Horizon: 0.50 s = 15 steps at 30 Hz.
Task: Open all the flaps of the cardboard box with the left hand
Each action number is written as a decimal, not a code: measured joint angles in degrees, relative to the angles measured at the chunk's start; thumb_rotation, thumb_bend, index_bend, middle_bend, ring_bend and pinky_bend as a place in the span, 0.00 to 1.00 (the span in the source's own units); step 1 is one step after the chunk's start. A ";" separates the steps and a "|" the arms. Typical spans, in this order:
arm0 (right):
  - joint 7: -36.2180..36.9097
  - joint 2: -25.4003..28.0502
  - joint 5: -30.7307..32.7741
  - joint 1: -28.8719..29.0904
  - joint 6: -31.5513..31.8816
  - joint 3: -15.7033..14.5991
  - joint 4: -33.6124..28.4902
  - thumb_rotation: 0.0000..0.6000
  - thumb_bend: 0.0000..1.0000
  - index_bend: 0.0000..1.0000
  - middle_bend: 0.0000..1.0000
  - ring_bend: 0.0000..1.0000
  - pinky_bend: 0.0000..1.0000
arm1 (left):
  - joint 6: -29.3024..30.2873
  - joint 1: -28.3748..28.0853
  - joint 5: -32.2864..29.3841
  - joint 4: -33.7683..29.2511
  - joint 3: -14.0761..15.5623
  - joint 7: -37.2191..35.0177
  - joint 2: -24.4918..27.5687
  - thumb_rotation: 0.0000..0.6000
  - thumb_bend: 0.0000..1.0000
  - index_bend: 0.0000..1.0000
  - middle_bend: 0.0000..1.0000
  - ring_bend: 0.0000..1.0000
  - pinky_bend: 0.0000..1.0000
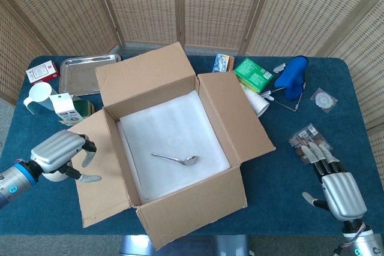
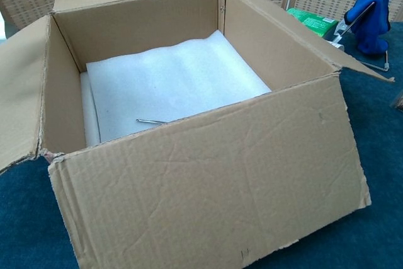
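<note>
The table (image 1: 282,178), covered in blue cloth, carried the cardboard box (image 1: 180,202) at its middle, reaching to the near edge. All four flaps stood turned outward: the far flap (image 1: 147,73) raised toward the screens, the right flap (image 1: 234,115) sloping out, the near flap (image 2: 214,187) hanging forward, and the left flap (image 1: 99,166) splayed out toward the left edge. White foam (image 1: 171,130) lined the bottom, with a spoon (image 1: 175,159) lying on it.

The left hand (image 1: 58,151) hung at the outer edge of the left flap, fingers curled loosely and apart, gripping nothing that could be seen; whether it touched the cardboard could not be told. The right hand (image 1: 339,191) hovered near the right near corner, fingers extended, empty, just beside a packet of cutlery (image 1: 309,139).

Judgement: the opening appeared essentially complete. The remaining risk was the left flap springing back inward if not pressed flat, its crease being stiff. A careless withdrawal could also catch the milk carton (image 1: 63,106) and cup (image 1: 37,95) standing near the left far edge.
</note>
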 measured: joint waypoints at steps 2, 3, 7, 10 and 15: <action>0.04 0.03 0.00 0.00 0.02 0.01 -0.03 1.00 0.00 0.00 0.00 0.00 0.23 | 0.86 0.42 -0.48 1.62 0.35 0.12 -1.70 0.54 0.00 0.56 0.38 0.29 0.34; 0.04 0.04 -0.01 -0.01 0.05 0.01 -0.05 1.00 0.00 0.00 0.00 0.00 0.23 | 1.69 0.72 -0.82 2.32 0.39 0.53 -2.31 0.64 0.02 0.49 0.29 0.24 0.33; 0.15 0.18 -0.14 -0.16 0.59 0.10 -0.23 1.00 0.00 0.00 0.00 0.00 0.23 | 4.96 2.31 -3.26 3.73 0.06 4.66 -4.03 1.00 0.29 0.12 0.00 0.00 0.27; 0.47 0.38 -0.27 -0.31 0.99 0.16 -0.35 1.00 0.00 0.00 0.00 0.00 0.23 | 9.79 4.31 -5.68 4.46 -0.47 10.07 -5.94 1.00 0.52 0.08 0.05 0.03 0.31; 1.04 0.73 -0.90 -0.51 1.53 0.04 -0.56 1.00 0.00 0.00 0.00 0.00 0.23 | 21.35 8.46 -8.48 6.15 -1.70 15.41 -10.25 1.00 0.64 0.43 0.67 0.54 0.62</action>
